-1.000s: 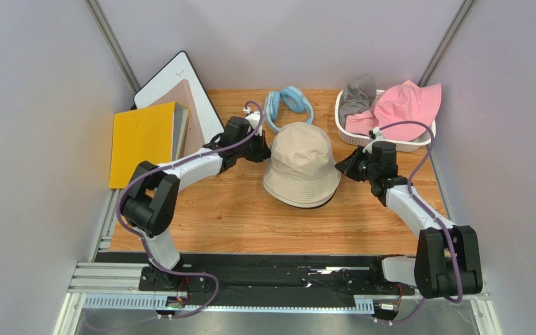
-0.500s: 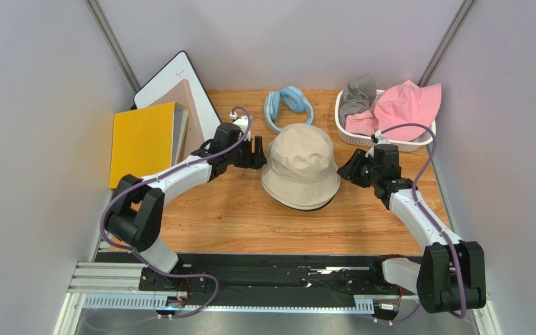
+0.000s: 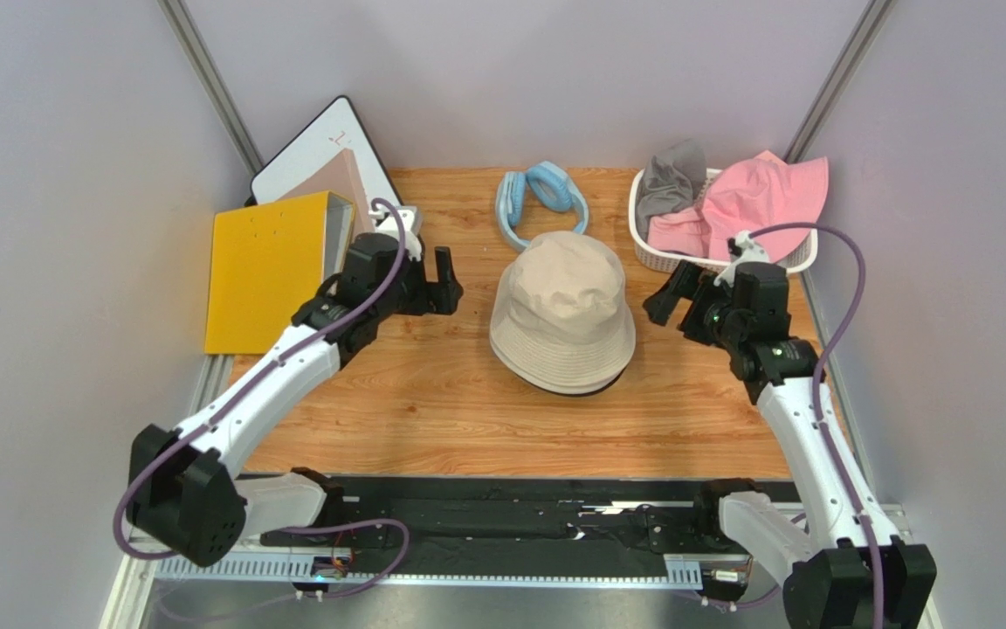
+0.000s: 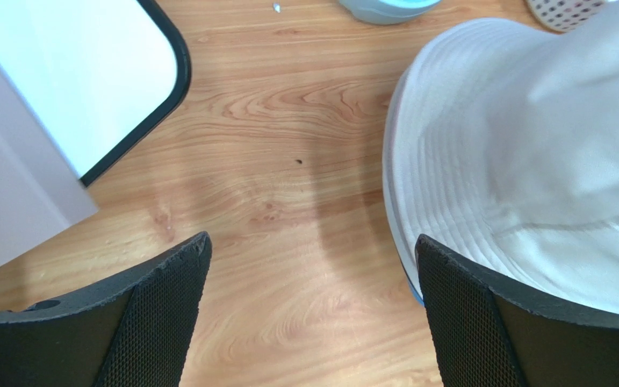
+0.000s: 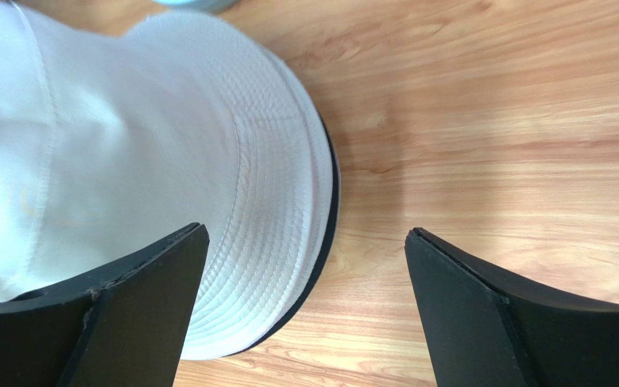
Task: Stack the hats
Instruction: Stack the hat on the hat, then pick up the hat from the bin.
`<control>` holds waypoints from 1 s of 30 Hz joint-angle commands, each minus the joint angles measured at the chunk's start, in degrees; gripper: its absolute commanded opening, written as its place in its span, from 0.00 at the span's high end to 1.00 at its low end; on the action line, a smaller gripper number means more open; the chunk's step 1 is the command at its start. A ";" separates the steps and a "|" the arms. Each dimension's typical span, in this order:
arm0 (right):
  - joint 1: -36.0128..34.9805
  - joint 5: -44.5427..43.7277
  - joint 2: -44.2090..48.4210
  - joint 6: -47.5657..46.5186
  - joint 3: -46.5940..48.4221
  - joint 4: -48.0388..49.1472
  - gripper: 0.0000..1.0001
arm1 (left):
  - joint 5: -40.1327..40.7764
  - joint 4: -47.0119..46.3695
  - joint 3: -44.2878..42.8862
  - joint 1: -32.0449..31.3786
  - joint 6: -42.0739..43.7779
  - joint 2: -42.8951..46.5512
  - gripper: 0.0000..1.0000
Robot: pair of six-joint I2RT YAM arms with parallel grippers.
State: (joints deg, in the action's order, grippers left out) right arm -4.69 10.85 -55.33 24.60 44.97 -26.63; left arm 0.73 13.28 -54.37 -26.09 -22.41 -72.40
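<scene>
A beige hat (image 3: 564, 311) lies crown up in the middle of the wooden table, on top of other hats. A thin blue edge (image 4: 412, 288) peeks from under its brim in the left wrist view, and a black brim edge (image 5: 329, 218) shows in the right wrist view. A pink hat (image 3: 764, 197) and a grey hat (image 3: 672, 177) lie in the white basket (image 3: 646, 243). My left gripper (image 3: 447, 278) stands open just left of the beige hat (image 4: 531, 161), holding nothing. My right gripper (image 3: 666, 295) is open just right of the hat (image 5: 127, 145), also holding nothing.
A pair of light blue headphones lies behind the hat pile. A yellow binder (image 3: 266, 262) and a white board (image 3: 325, 151) lean at the back left, close to my left arm. Grey walls close in both sides.
Both grippers have opened, let go of the beige hat's brim and drawn back, the left one leftward, the right one rightward. The hat has settled slightly lower.
</scene>
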 commanded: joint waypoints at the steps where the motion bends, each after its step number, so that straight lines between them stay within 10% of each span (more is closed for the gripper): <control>1: 3.63 -6.09 2.77 -4.55 8.80 -8.77 0.00 | 0.50 8.33 -3.20 0.07 -0.96 8.84 0.01; 18: 7.41 -25.09 -31.22 -4.74 42.64 -16.61 0.08 | -2.77 28.20 -10.23 0.07 8.07 24.67 0.01; 30: 0.74 -40.10 -47.66 11.24 43.53 -0.62 0.14 | -2.40 26.45 -2.94 0.16 9.41 27.14 0.00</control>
State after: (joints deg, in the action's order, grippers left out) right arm -3.42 -20.78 -98.87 28.71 85.36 -34.24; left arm -0.01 39.13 -58.65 -26.11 -14.79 -44.75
